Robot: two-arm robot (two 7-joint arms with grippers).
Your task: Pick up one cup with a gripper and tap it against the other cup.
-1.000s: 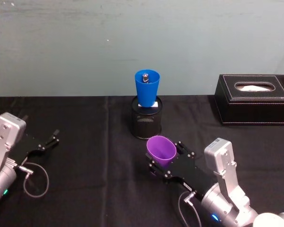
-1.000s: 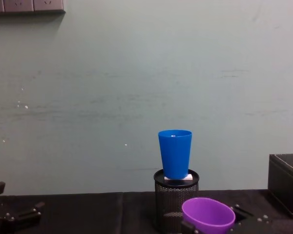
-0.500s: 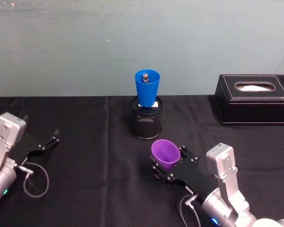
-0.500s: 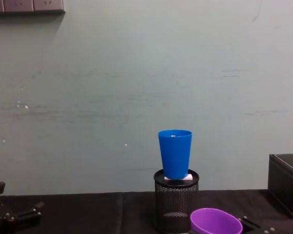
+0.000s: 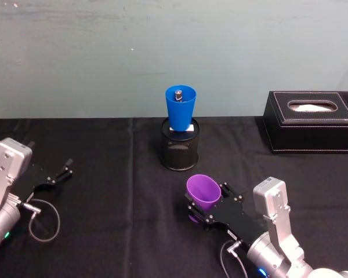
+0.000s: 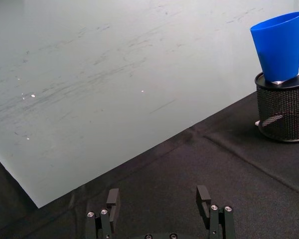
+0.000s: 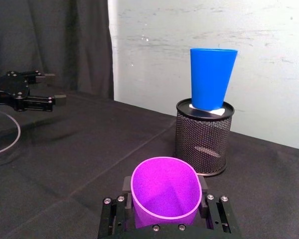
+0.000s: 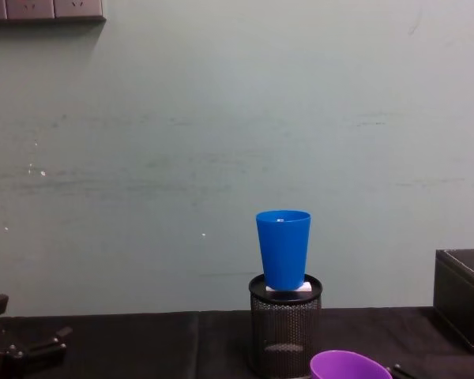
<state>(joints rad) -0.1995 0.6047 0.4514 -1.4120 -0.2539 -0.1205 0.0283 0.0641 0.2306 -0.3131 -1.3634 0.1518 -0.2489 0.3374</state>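
Right gripper clamped, left gripper spread.

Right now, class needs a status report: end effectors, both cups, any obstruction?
Right end effector shut on purple cup, low, short of the holder. Left end effector open, parked at left. Blue cup atop mesh pen holder. Path between cups clear.

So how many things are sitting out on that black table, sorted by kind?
Plastic cups: 2, purple tapered cup in the right gripper, blue tapered cup
Black mesh pen holder: 1
Black tissue box: 1
Total: 4
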